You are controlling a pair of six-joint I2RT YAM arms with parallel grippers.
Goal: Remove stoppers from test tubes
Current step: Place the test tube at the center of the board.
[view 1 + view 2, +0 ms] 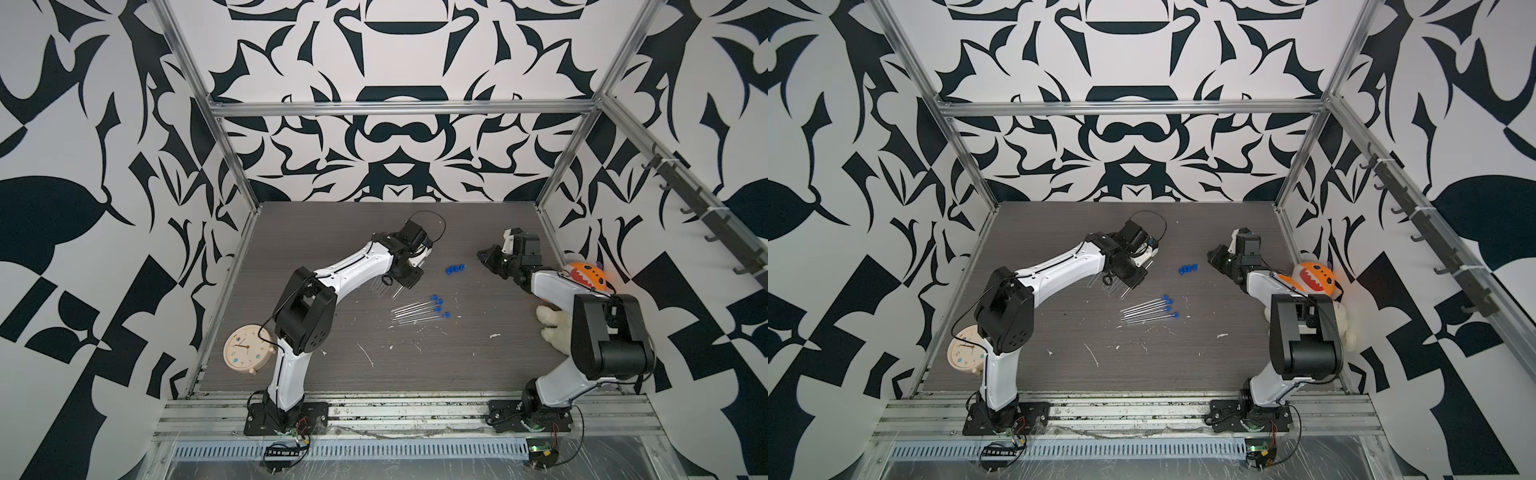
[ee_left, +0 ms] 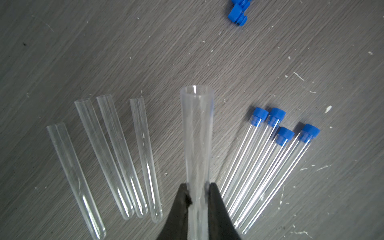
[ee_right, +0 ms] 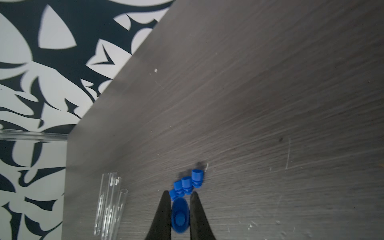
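Right gripper (image 3: pixel 180 194), clenched on 1 stopper (image 3: pixel 180 218), hangs just right of the loose stoppers (image 3: pixel 187 182); left gripper (image 2: pixel 197 187) grasps 1 uncapped tube (image 2: pixel 197 135), 4 capped tubes (image 2: pixel 252 165) nearer, caps pointing right.

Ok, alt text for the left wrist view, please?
The left gripper holds an uncapped test tube over the grey table. Four more uncapped tubes lie to one side of it, four blue-stoppered tubes to the other, loose stoppers beyond.

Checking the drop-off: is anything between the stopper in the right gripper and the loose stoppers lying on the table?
Nothing visible does. The right gripper is shut on a stopper, and the loose stoppers lie just past its tips; the uncapped tubes lie off to one side.
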